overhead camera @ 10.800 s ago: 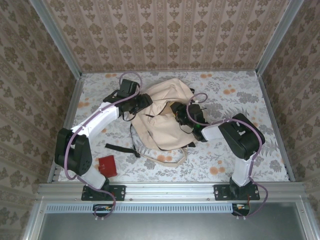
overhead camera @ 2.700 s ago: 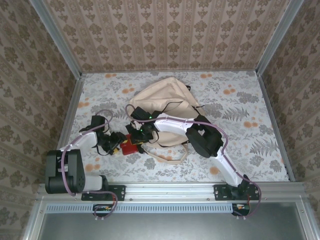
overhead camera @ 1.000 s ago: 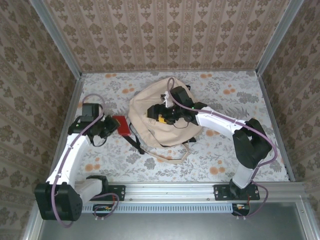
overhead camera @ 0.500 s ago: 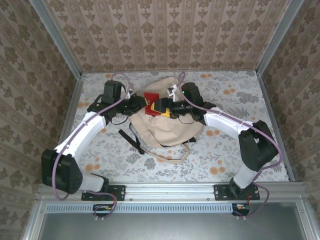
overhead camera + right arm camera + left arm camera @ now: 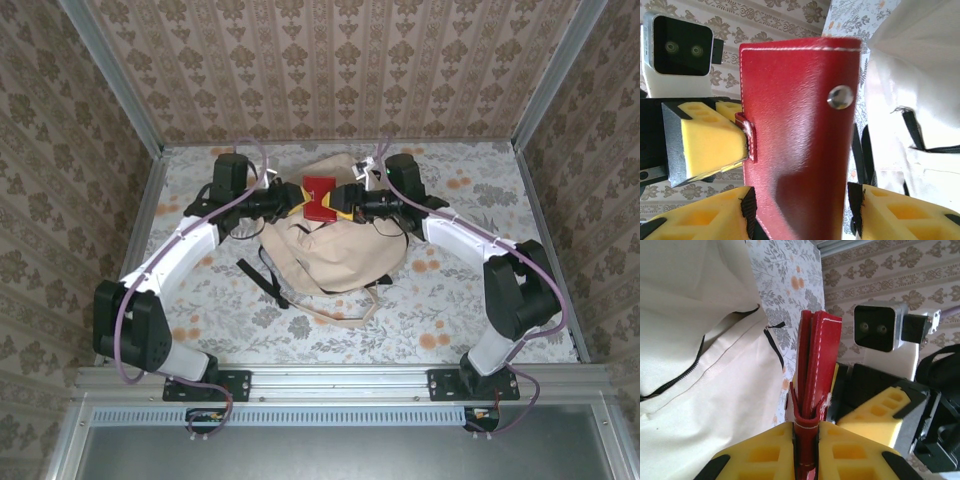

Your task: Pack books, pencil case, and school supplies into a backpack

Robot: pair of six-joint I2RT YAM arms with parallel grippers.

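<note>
Red grained material with white edge stitching forms the snap case (image 5: pixel 320 193). It is held up over the far end of the cream canvas backpack (image 5: pixel 330 255), between the two arms. The backpack lies on the floral table cover (image 5: pixel 480 200).

Left gripper (image 5: pixel 297 203): in the left wrist view its yellow pads (image 5: pixel 770 450) are clamped together on one edge of the snap case (image 5: pixel 815 370). The case stands edge-on there, showing its folded layers and a frayed thread. The backpack (image 5: pixel 700 340) lies behind it, with a black zip (image 5: pixel 690 369) running across the canvas.

Right gripper (image 5: pixel 345 203): in the right wrist view its yellow pads (image 5: pixel 900 212) flank the snap case (image 5: pixel 800 125), one on each side. Whether they press on the case or stand just clear cannot be told. This view presents the flat face of the case, with a round metal snap stud (image 5: pixel 840 96) near its top corner. One left pad (image 5: pixel 710 142) meets the side edge of the case.
</note>
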